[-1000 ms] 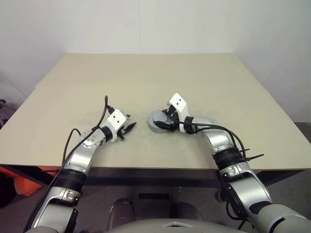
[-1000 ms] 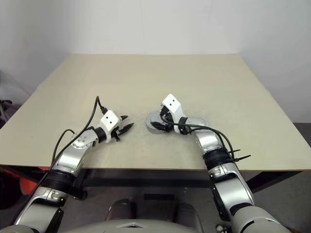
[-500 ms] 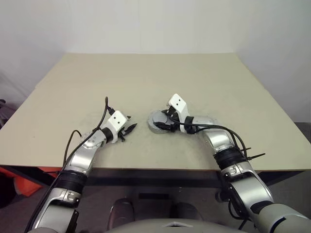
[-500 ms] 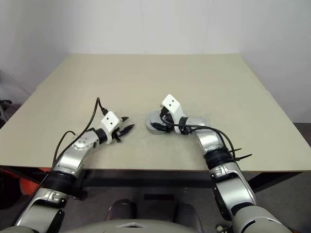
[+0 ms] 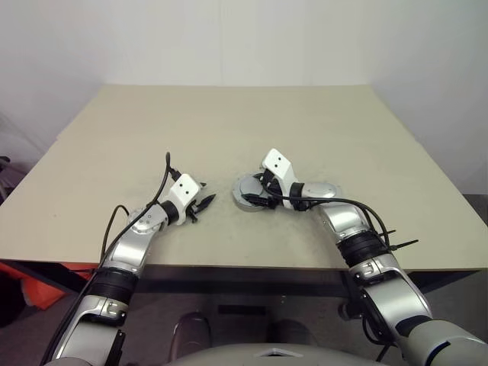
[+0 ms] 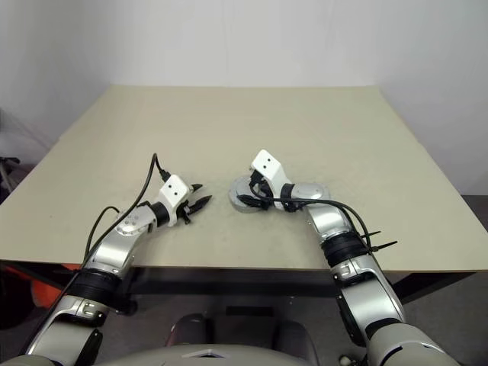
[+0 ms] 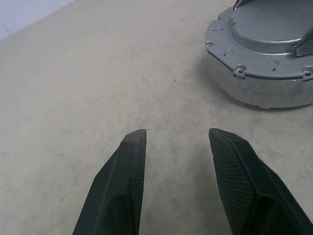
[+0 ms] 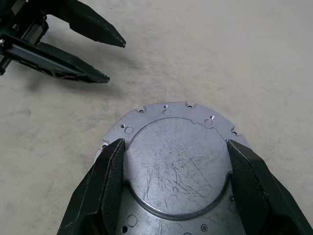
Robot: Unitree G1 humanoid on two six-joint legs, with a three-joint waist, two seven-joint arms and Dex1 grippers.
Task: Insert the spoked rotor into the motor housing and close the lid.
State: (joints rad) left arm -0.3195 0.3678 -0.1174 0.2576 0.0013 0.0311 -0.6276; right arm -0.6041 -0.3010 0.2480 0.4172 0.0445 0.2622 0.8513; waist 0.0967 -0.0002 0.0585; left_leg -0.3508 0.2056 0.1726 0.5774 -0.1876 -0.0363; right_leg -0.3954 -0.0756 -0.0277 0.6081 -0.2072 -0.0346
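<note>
- The right gripper (image 8: 173,166) straddles the lid (image 8: 178,164) atop the motor housing (image 7: 264,93), fingers spread beside its raised disc.
- The left gripper (image 7: 176,142), fingers spread and empty, sits left of it.
- No readable writing.

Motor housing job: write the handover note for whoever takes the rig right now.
Left gripper: jaws open, empty, just off the table, beside the motor housing.
Right gripper: jaws wide, straddling the raised centre of the lid; grip unconfirmed.
Lid sits on the housing, so the spoked rotor appears to be inside, hidden.
Left: confirm the lid is fully seated, then withdraw both arms.
</note>
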